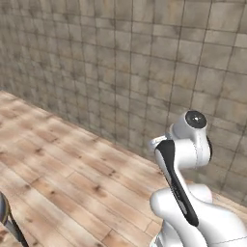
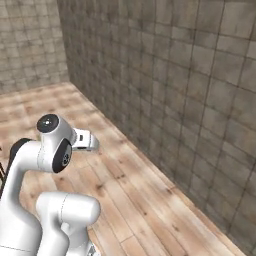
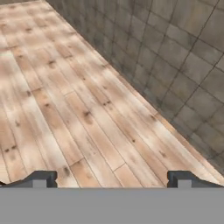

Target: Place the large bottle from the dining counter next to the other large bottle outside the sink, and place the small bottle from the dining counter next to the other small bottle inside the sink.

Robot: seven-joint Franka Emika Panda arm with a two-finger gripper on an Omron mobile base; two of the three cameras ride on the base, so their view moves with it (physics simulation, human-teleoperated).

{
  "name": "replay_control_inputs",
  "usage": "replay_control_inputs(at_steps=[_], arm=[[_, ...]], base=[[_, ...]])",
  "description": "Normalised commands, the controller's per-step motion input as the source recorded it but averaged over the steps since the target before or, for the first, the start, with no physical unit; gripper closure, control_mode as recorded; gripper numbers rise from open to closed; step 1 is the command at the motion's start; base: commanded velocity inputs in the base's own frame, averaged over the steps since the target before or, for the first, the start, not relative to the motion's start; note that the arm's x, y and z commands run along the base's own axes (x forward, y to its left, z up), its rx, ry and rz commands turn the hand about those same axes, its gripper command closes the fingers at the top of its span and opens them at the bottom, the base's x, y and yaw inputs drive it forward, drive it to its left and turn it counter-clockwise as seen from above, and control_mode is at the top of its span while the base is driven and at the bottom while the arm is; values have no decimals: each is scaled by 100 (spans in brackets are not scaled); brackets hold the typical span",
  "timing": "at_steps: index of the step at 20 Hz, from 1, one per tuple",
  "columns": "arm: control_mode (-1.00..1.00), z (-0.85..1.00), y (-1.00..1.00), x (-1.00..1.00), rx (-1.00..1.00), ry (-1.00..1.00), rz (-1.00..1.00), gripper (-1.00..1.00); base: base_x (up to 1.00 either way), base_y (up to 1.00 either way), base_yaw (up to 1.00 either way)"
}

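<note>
pincer [image 3: 111,179]: released, jaws at full spread, nothing btwn tips; dark fingertips [image 3: 39,178] at bottom of hand view, aimed along the floor toward the wall.
arm [image 1: 181,173]: folded up close over base, hand held high, pointing at the wall corner.
wall [image 2: 170,85]: grey-brown tile, meets a 2nd tiled wall at far left in right base view; landmark for all below.
floor [image 3: 65,100]: wood planks, runs right up to foot of wall; bare where visible.
dark object [image 1: 8,219]: thin metal/dark shape at lower left edge of left base view, well away from wall; can't tell what it is.
task things: bottles, sink, dining tabletop not in sight from here; location can't be told.
step in hand: my read – transit/search phase, base facing wall, no bottle picked up yet.
next move: prob. needs base to turn/drive away from wall till dining tabletop comes into view, then line up open pincer on a bottle. Which bottle first – can't say.
</note>
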Motion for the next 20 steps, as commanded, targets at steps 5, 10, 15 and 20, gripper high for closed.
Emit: replay_control_inputs(at_steps=[5,10,15,20], arm=[[100,0,0,0,0,0,0,-100],[100,0,0,0,0,0,0,-100],[100,0,0,0,0,0,0,-100],[100,0,0,0,0,0,0,-100]], base=[[94,-25,60],[81,-17,62],[76,-6,62],[68,-20,61]])
